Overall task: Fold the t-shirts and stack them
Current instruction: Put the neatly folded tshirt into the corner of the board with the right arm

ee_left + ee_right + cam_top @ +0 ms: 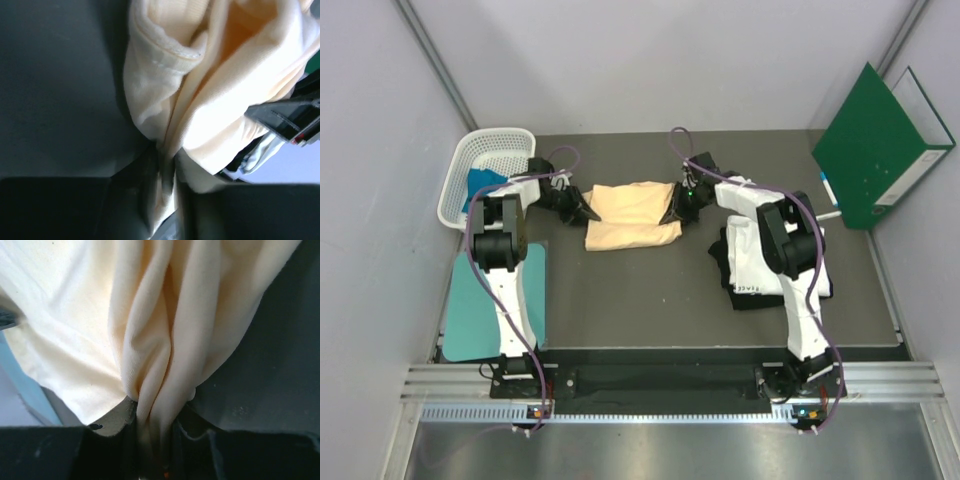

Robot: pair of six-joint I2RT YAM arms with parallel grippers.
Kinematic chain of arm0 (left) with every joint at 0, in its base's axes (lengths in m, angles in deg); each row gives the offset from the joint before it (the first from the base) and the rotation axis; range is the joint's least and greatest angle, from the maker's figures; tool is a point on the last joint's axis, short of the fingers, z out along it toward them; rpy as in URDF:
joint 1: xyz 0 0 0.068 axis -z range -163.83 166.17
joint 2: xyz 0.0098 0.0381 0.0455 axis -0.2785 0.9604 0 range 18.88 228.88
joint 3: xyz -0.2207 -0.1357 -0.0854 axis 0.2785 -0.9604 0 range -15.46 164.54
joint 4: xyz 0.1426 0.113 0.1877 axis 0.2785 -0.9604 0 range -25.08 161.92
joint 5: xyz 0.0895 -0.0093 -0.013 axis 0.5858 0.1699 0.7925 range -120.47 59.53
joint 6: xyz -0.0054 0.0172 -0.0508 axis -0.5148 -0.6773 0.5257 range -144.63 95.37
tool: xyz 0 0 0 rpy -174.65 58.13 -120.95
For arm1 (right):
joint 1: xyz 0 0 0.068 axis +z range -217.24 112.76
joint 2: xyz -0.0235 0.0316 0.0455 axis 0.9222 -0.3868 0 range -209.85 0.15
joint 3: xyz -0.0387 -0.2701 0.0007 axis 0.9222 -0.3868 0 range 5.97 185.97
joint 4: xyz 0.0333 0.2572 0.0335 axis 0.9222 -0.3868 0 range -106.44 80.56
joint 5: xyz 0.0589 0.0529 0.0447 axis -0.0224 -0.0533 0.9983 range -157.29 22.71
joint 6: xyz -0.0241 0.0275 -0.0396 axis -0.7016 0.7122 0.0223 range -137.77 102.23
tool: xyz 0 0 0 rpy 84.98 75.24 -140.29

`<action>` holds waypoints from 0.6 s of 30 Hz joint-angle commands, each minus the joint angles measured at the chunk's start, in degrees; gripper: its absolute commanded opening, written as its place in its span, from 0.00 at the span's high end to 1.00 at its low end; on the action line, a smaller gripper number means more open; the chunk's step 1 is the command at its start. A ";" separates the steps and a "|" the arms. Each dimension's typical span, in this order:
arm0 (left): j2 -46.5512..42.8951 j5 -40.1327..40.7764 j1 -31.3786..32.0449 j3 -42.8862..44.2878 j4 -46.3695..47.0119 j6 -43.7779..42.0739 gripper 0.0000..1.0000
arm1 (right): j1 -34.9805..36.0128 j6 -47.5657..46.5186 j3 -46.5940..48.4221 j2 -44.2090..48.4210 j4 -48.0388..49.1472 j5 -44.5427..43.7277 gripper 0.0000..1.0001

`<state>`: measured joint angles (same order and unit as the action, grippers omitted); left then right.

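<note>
Top view: peach t-shirt [632,215] lying folded mid-worktop [650,290], toward the far edge. Left gripper [588,208] touching its left end, right gripper [677,205] touching its right end. Dark t-shirt [745,275] lying toward the right edge, under the right arm.

Left wrist: jaws clenching a bunched fold of peach cloth.

Right wrist: jaws likewise pinching gathered peach cloth between both fingers [115,422].

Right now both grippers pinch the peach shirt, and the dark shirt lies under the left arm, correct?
Not quite. The top view shows the dark shirt under the right arm, not the left. The left gripper and right gripper do pinch the peach shirt, as the wrist views show.
</note>
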<state>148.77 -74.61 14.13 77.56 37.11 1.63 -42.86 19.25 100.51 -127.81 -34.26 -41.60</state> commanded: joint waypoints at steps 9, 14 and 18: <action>-7.28 10.57 -1.56 2.26 0.00 -0.60 0.01 | 2.69 -17.06 4.59 16.24 -22.19 -21.90 0.91; -3.77 10.22 -1.65 4.55 -1.93 -0.60 0.01 | 2.95 -18.56 5.91 22.83 -26.41 -24.72 0.90; -2.97 9.51 -1.65 3.14 -1.41 -0.60 0.01 | 3.04 -17.24 5.83 27.40 -30.02 -25.52 0.90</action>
<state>144.40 -65.54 12.45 80.35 35.72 1.34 -40.39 2.72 103.40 -107.79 -59.46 -63.87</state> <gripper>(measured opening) 0.987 0.191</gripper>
